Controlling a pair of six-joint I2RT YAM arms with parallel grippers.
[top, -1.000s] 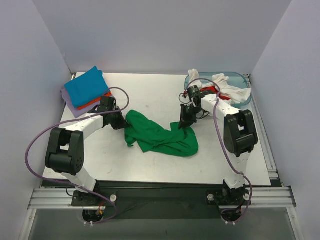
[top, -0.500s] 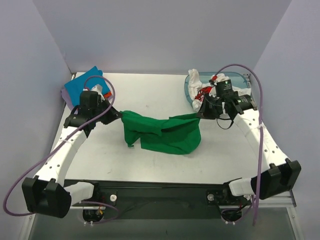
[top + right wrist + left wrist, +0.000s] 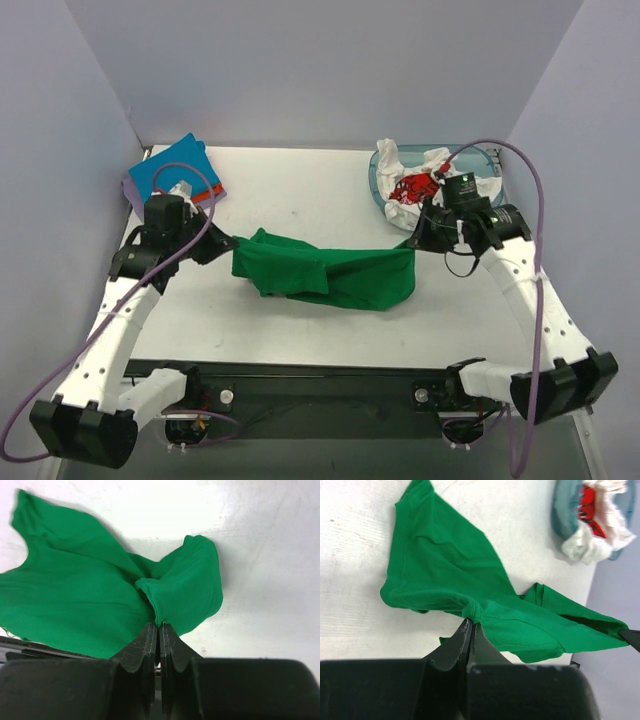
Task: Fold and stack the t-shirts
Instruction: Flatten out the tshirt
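Observation:
The bright green t-shirt (image 3: 330,277) hangs stretched between my two grippers above the table's middle. My left gripper (image 3: 228,243) is shut on its left end, which shows bunched at the fingertips in the left wrist view (image 3: 471,611). My right gripper (image 3: 415,238) is shut on its right end, seen pinched in the right wrist view (image 3: 159,621). A folded stack with a blue shirt (image 3: 175,172) on top, over orange and lavender ones, lies at the far left corner. White (image 3: 440,166) and red (image 3: 410,187) shirts lie crumpled in the tub.
The translucent blue plastic tub (image 3: 487,157) stands at the far right corner of the white table (image 3: 300,190). Grey walls close the back and both sides. Purple cables loop off both arms.
Both grippers have lifted the green t-shirt off the table and pulled apart, stretching it wide. Both arms swung outward.

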